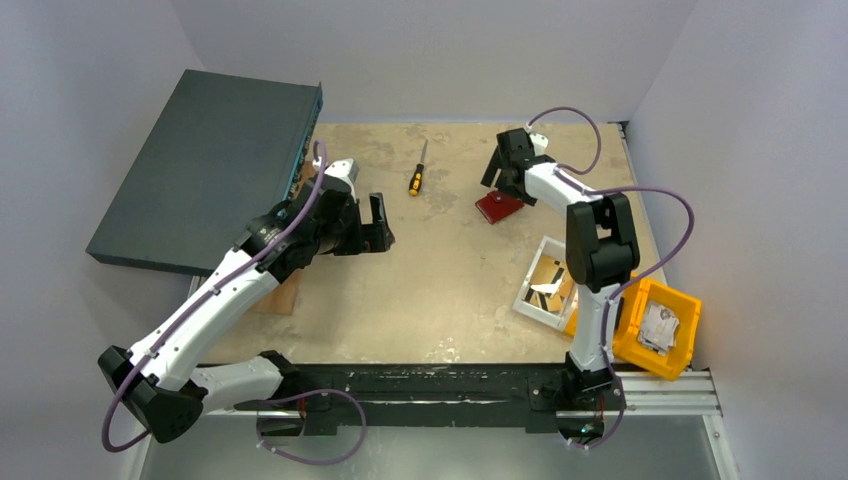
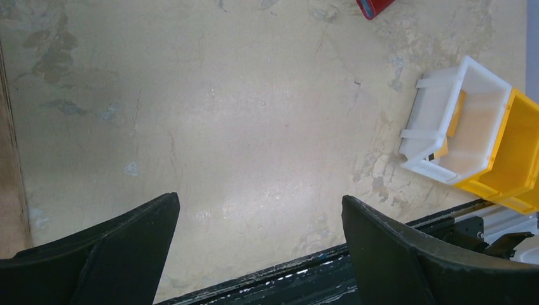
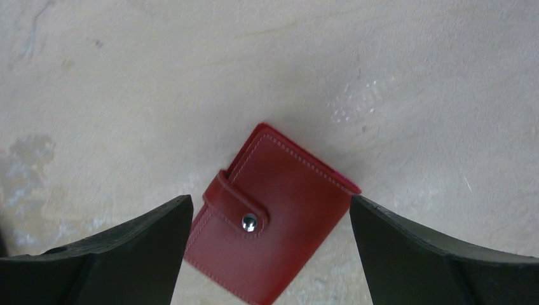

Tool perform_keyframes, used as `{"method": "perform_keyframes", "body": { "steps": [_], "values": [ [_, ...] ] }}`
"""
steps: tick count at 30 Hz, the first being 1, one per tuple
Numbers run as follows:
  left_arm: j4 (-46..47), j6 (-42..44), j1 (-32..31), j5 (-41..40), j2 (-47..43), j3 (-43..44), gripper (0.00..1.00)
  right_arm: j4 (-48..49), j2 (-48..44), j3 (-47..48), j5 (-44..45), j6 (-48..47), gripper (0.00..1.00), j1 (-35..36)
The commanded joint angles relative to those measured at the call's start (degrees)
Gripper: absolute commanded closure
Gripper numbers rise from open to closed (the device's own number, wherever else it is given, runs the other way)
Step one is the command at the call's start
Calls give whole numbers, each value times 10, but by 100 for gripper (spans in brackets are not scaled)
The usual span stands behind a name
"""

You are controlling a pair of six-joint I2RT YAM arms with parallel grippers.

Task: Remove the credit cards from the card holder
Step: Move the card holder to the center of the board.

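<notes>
Tabletop (image 1: 440, 290): one card holder (image 3: 273, 222), one white bin (image 1: 530, 287), one yellow bin (image 1: 648, 355).

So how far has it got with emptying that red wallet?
Nothing looks done yet: the card holder lies on the table, snapped shut, no cards showing. In hand: the right gripper hovers open over it. The left gripper hangs open above bare table. Left to do: unsnapping it, opening it and pulling the cards out.

The card holder (image 2: 375, 6) is cut off by the left wrist view's upper edge; its inside is hidden; the contents of the yellow bin (image 1: 632, 345) are too small to be told
</notes>
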Motion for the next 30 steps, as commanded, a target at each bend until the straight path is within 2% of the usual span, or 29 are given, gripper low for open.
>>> {"method": "perform_keyframes", "body": {
  "steps": [1,8,13,19,26,30],
  "values": [
    [-3,23,5,5,-19,-9,0,-18,44,64,17,-7,10,-19],
    [-5,25,7,4,-30,-20,0,-33,74,93,-4,-19,25,-26],
    [1,22,9,7,-29,-31,0,-36,63,71,-30,-30,54,-10],
    [8,14,9,12,-23,-50,0,-21,17,3,-43,-30,55,58],
    [21,-6,10,21,-25,-88,0,40,-26,-101,-106,-38,55,183],
    [38,-16,10,27,-22,-118,0,73,-51,-145,-142,-56,50,242]
  ]
}}
